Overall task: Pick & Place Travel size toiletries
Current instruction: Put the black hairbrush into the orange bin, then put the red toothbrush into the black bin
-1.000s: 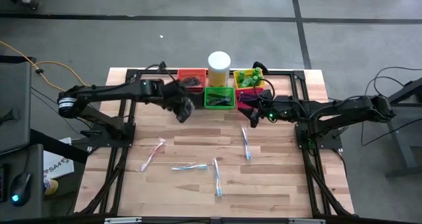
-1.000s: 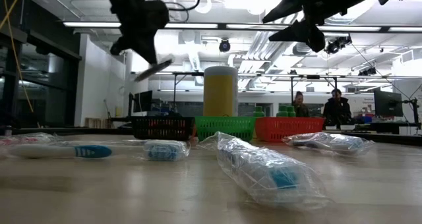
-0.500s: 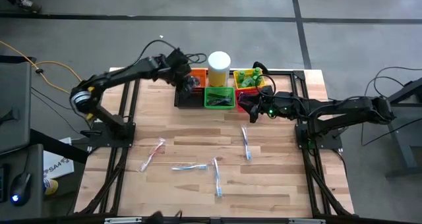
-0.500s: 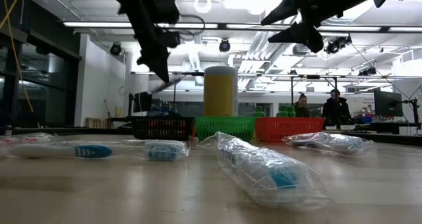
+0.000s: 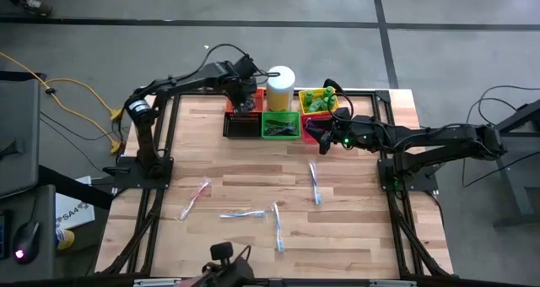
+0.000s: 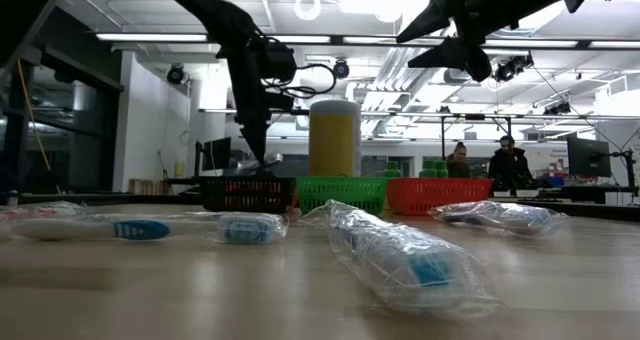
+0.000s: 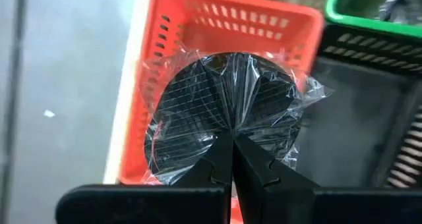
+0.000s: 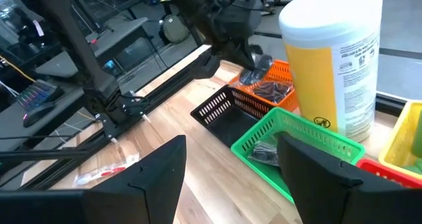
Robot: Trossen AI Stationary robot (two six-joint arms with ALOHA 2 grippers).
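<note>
Your left gripper (image 7: 231, 155) is pinched closed on the clear wrap of a dark coiled bundle (image 7: 224, 122), which hangs directly over the orange basket (image 7: 198, 26), so the drop lies straight beneath; your right gripper (image 8: 227, 165) waits with fingers spread beside the red basket (image 5: 314, 125); wrapped toothbrushes (image 5: 315, 182) lie between the two arms.
</note>
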